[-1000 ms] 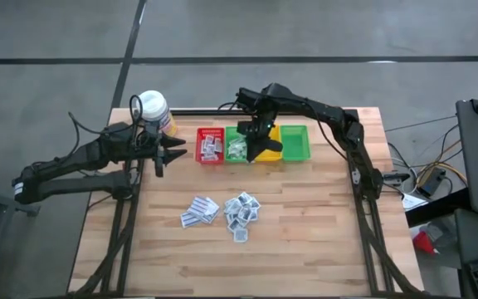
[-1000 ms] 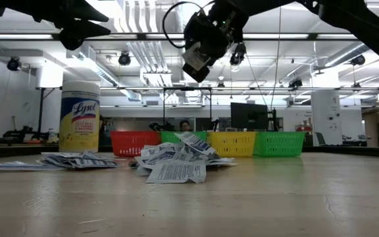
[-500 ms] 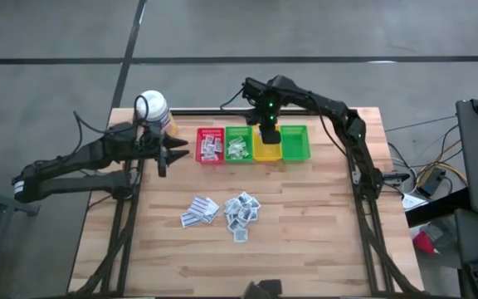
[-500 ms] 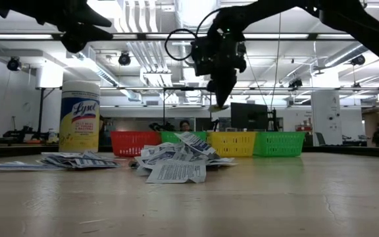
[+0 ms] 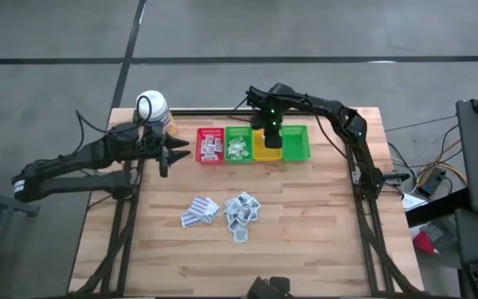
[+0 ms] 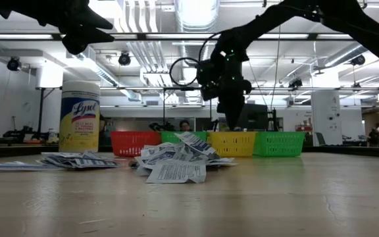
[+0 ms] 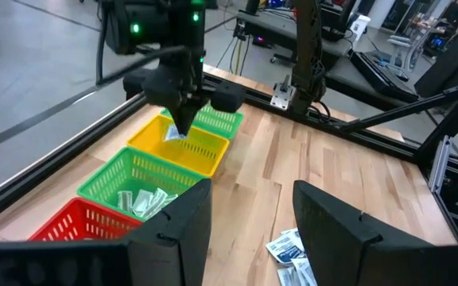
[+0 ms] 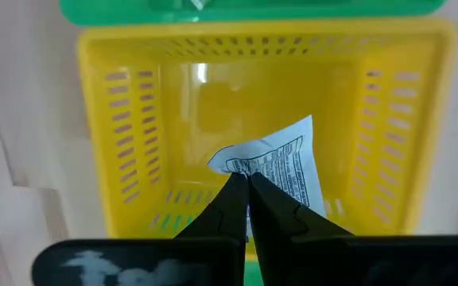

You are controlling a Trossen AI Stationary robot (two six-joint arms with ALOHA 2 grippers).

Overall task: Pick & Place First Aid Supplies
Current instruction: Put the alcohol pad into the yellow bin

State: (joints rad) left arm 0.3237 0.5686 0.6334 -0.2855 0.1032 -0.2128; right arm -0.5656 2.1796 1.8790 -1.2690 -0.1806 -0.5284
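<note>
My right gripper (image 5: 270,139) points down over the yellow bin (image 5: 260,153), shut on a white printed sachet (image 8: 281,171). The left wrist view shows that gripper (image 7: 183,131) with the sachet (image 7: 173,135) at the yellow bin's (image 7: 189,151) mouth. Loose sachets lie flat in two heaps at the table's middle (image 5: 243,209) (image 5: 199,211). More lie in the red bin (image 5: 211,145) and the green bin (image 5: 237,146). My left gripper (image 5: 173,155) hovers open left of the red bin, beside the yellow bottle (image 5: 153,108). My right gripper pinches the sachet between its two fingertips (image 8: 237,195) at one end (image 8: 249,168), coming from above and pointing down. The sachet hangs tilted below the fingers inside the yellow bin's walls. I cannot tell whether it touches the bin's floor.
Red, green, yellow and green bins (image 6: 278,143) stand in a row along the table's far side. The bottle (image 6: 79,116) stands upright at the far left. Bare wood (image 5: 305,232) lies right of and nearer than the heaps.
My right gripper has moved from over the first green bin toward the table's right until it is above the yellow bin. It has turned to point straight down and come lower, staying shut. My left arm has kept still.
</note>
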